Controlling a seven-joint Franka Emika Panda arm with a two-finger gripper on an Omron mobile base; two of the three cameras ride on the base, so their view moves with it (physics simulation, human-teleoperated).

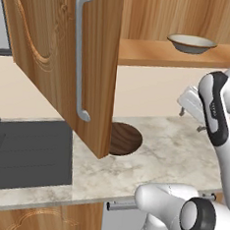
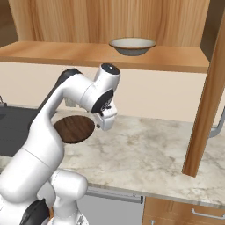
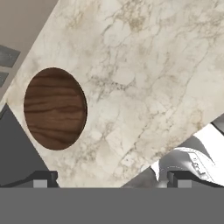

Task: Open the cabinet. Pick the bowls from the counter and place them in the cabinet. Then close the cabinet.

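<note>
The cabinet (image 1: 58, 57) stands open: in the left base view one door with its long grey handle (image 1: 79, 54) swings out over the counter (image 1: 173, 151), and in the right base view the other door (image 2: 206, 101) stands out at the right edge. On the cabinet shelf (image 2: 88, 55) sits the tan bowl (image 2: 132, 45), upright, with its pale inside visible; it is placed toward the right part of the shelf in both base views. The wood bowl (image 3: 55, 108) is on the counter, not far from the dark sink (image 1: 25, 153), and in the left base view the open door hides part of it. The arm is bent over the counter, and the gripper (image 2: 104, 122) points down off to the right of the wood bowl, well above the stone, not touching the bowl. In the hand view the two fingertips (image 3: 41, 179) stand far apart at the bottom corners, with nothing between them, so the hand is wide apart and holds nothing. In this view the wood bowl lies to the left of the line between the fingers, on bare marbled stone. Below the counter edge, a short grey bar (image 1: 121, 205) is seen on the front of a lower unit.
</note>
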